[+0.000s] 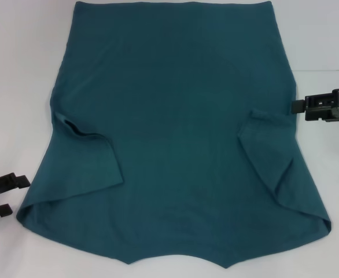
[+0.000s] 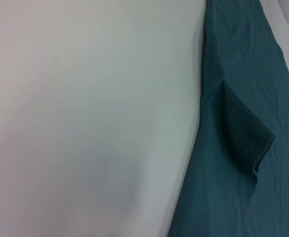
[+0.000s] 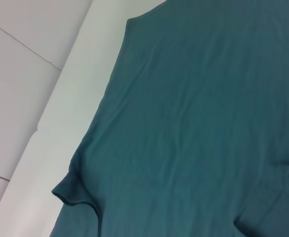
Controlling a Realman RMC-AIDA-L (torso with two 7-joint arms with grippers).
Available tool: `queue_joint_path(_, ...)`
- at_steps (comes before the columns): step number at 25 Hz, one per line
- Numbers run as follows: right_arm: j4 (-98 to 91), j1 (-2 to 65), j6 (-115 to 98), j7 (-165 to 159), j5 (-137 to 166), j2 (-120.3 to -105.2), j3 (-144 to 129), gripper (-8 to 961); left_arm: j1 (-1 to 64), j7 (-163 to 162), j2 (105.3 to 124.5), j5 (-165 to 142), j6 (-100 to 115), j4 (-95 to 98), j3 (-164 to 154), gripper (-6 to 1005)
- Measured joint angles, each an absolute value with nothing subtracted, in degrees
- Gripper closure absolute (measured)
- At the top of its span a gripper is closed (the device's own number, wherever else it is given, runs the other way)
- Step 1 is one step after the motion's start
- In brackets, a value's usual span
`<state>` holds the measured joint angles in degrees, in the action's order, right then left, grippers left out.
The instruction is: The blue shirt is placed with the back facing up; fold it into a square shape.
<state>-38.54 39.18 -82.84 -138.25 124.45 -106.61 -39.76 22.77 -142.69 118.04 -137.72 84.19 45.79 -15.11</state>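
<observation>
Blue shirt (image 1: 175, 133) lies flat, no lettering showing; left gripper (image 1: 2, 197) open, right gripper (image 1: 325, 106) fingers' state unclear.

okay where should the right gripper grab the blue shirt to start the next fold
Probably the blue shirt along its right side edge, just beyond the folded-in sleeve, coming in from the right. The right gripper is already level with that edge, and the cloth lies flat there, so pinching the rim looks easiest. The left gripper sits beside the near left corner.
</observation>
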Motion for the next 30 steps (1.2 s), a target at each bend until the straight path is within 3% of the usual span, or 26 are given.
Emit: queue_joint_path(30, -38.2, 38.29, -83.32, -137.62, 124.45, -106.5, -37.58, 327, 26.0, -143.24, 119.3, -136.99, 85.89, 43.45, -22.24, 77)
